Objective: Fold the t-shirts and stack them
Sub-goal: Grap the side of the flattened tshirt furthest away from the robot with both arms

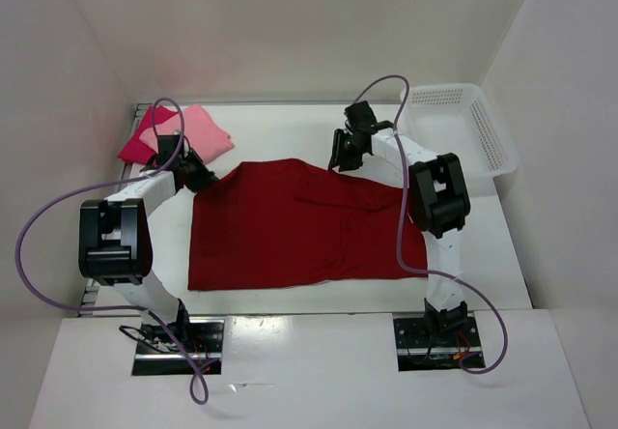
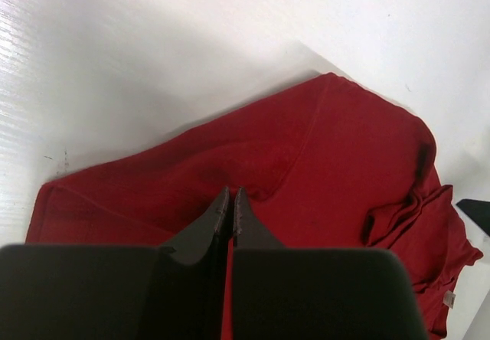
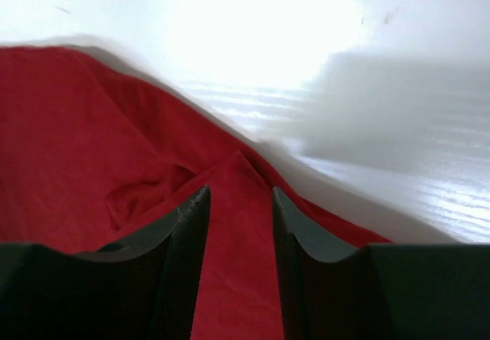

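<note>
The large dark red t-shirt (image 1: 299, 221) lies spread across the middle of the table. My left gripper (image 1: 198, 176) is at its far left corner, shut on a pinch of the cloth; in the left wrist view the fingers (image 2: 231, 194) are closed with red fabric (image 2: 337, 171) between them. My right gripper (image 1: 343, 156) is at the shirt's far edge. Its jaws (image 3: 239, 194) stand apart, straddling a raised ridge of red cloth (image 3: 241, 233). The light pink shirt (image 1: 201, 128) lies folded on the crimson-pink shirt (image 1: 135, 146) at the far left corner.
A white mesh basket (image 1: 463, 125) stands at the far right, against the right wall. White walls enclose the table on the left, back and right. Purple cables loop beside both arms.
</note>
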### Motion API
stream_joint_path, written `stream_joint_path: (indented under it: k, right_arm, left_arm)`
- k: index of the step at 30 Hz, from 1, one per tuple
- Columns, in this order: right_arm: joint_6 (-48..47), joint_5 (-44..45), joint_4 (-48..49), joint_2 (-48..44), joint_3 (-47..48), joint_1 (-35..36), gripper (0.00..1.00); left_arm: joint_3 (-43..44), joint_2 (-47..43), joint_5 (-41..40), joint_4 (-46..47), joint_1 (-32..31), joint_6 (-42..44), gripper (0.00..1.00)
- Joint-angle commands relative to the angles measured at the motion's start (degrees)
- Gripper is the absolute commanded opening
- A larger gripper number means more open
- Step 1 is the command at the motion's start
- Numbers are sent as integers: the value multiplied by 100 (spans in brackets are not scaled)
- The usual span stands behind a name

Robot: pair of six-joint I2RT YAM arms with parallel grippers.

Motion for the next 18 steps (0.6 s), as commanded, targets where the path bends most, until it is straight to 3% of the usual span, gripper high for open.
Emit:
stream_joint_path:
  k: [1,6,16,18]
  right_arm:
    - [-221,123,-14,51,362,40,44]
    - [-283,290,-14,182,424,40,47]
    - [-388,-395,-76,596,739,40,47]
    - [-388,-396,-76,657,801,40,42]
  left_arm:
    - [214,83,70,143,12,1,0]
    - [214,144,8,143,12,1,0]
    - [267,250,61,143,12,1,0]
    - [267,302,61,143,12,1,0]
